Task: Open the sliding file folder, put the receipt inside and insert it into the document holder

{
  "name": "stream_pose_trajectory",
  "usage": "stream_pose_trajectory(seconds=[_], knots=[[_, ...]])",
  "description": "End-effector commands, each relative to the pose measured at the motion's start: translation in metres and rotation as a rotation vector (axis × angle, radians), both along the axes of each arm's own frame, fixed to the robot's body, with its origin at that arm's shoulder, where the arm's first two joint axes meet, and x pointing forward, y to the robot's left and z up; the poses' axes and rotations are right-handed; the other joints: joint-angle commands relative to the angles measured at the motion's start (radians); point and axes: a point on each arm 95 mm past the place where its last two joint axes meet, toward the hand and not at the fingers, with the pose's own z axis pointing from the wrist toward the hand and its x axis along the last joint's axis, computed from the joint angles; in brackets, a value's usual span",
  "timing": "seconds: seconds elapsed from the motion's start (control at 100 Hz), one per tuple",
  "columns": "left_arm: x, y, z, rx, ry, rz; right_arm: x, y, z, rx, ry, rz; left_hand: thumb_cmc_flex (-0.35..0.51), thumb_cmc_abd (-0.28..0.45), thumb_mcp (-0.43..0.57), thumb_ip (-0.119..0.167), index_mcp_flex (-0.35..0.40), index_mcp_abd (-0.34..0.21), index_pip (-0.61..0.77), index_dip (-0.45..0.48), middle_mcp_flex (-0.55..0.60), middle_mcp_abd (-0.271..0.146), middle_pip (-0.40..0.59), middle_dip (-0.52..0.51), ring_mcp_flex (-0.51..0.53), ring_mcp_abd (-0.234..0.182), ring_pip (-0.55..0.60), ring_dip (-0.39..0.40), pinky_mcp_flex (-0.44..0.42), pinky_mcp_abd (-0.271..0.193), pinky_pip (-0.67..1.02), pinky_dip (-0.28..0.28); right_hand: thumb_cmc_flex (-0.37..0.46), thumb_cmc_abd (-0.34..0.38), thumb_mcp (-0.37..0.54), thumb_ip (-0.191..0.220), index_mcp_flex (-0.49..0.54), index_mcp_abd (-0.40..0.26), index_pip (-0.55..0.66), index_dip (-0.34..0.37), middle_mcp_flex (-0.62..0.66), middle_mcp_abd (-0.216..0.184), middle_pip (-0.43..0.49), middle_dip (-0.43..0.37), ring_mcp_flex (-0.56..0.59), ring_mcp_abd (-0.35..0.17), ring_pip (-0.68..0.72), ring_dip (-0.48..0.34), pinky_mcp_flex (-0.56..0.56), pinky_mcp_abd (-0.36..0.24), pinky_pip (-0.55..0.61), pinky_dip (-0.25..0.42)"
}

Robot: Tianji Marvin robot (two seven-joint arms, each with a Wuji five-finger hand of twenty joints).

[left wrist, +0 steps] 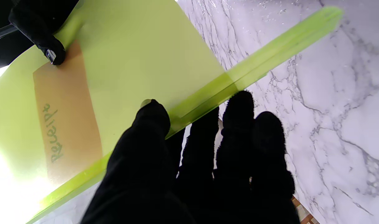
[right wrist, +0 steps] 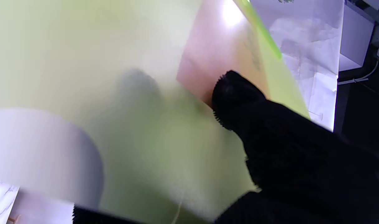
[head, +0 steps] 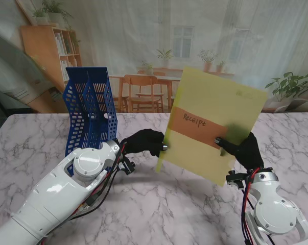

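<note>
White marble-patterned table carries a blue perforated plastic document holder at far left. Both black-gloved hands hold a translucent yellow-green sliding file folder upright above centre, a brown paper receipt inside. Left hand pinches the spine edge; right hand clamps the opposite edge.

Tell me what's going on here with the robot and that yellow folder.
The robot holds a yellow-green file folder up off the marble table, the left hand gripping its spine edge and the right hand its other side. A brown receipt is visible inside the folder. The blue document holder stands to the left; the folder isn't in it yet.
</note>
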Motion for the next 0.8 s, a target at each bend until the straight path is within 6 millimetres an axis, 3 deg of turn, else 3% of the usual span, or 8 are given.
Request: stream_pose_trajectory(seconds=[0.0, 0.41, 0.79], knots=[[0.001, -0.004, 0.01, -0.001, -0.014, -0.019, -0.001, -0.001, -0.006, -0.028, 0.026, 0.008, 0.042, 0.027, 0.029, 0.023, 0.051, -0.036, 0.068, -0.005, 0.041, -0.023, 0.035, -0.006, 0.034, -0.001, 0.025, 0.005, 0.02, -0.077, 0.048, 0.009, 0.075, 0.084, 0.112, 0.046, 0.069, -0.112, 0.105, 0.036, 0.007, -0.006, 0.042, 0.003, 0.051, -0.016, 0.089, 0.027, 0.02, 0.0, 0.024, 0.008], [0.004, -0.006, 0.012, 0.036, -0.031, -0.025, -0.001, -0.002, -0.013, -0.159, 0.072, 0.055, 0.039, 0.027, 0.031, 0.021, 0.056, -0.026, 0.072, -0.023, 0.049, -0.019, 0.036, -0.029, 0.044, 0.001, 0.024, -0.001, 0.029, -0.075, 0.055, 0.002, 0.075, 0.063, 0.137, 0.045, 0.095, -0.092, 0.094, 0.038, 0.025, 0.014, 0.039, 0.028, 0.049, -0.005, 0.153, 0.052, 0.032, 0.022, 0.047, 0.019], [0.007, -0.009, 0.026, 0.01, -0.058, -0.013, 0.002, 0.001, -0.02, -0.208, 0.132, 0.085, 0.039, 0.029, 0.032, 0.02, 0.058, -0.024, 0.075, -0.026, 0.051, -0.017, 0.042, -0.037, 0.049, 0.0, 0.027, -0.003, 0.035, -0.074, 0.06, -0.002, 0.076, 0.054, 0.149, 0.044, 0.107, -0.081, 0.087, 0.043, 0.032, 0.026, 0.029, 0.042, 0.048, 0.005, 0.163, 0.055, 0.032, 0.034, 0.05, 0.023]])
